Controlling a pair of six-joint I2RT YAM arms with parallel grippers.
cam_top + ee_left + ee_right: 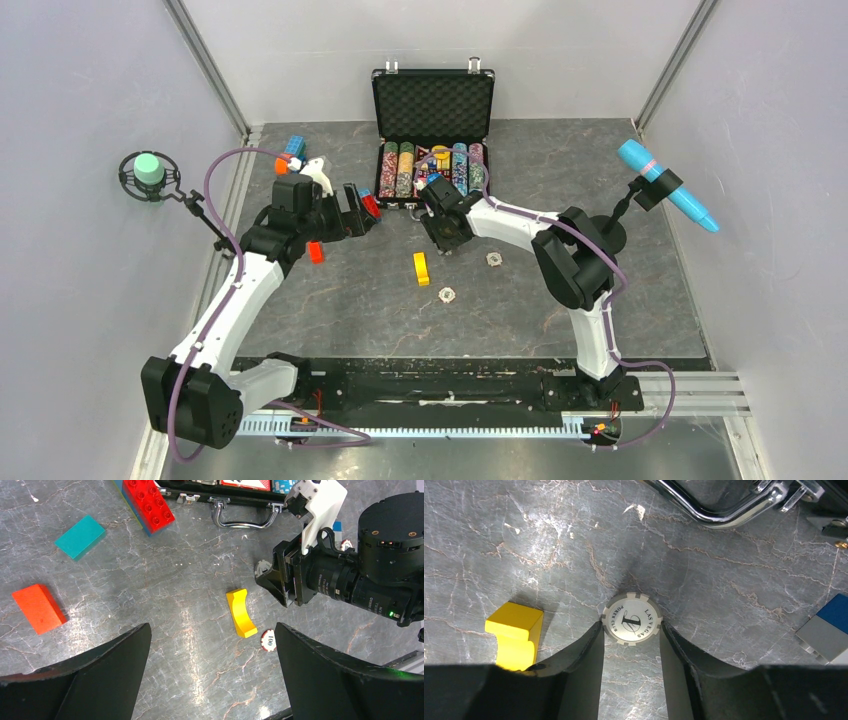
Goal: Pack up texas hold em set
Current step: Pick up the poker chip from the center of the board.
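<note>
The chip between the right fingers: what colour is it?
White chip, grey-notched edge, black lettering; clearest in the right wrist view.

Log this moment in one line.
right gripper: shut on poker chip, flat on table | left gripper: open, empty | case: open | loose chips: two elsewhere on table

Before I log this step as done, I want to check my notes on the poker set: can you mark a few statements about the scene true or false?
1. The black case is closed. False: its lid stands open, with rows of chips showing inside.
2. The right gripper has a white poker chip between its fingers. True.
3. The left gripper holds the yellow block. False: it is open and empty, and the block lies on the table.
4. Other loose chips lie on the table outside the case. True: two show from above.
</note>
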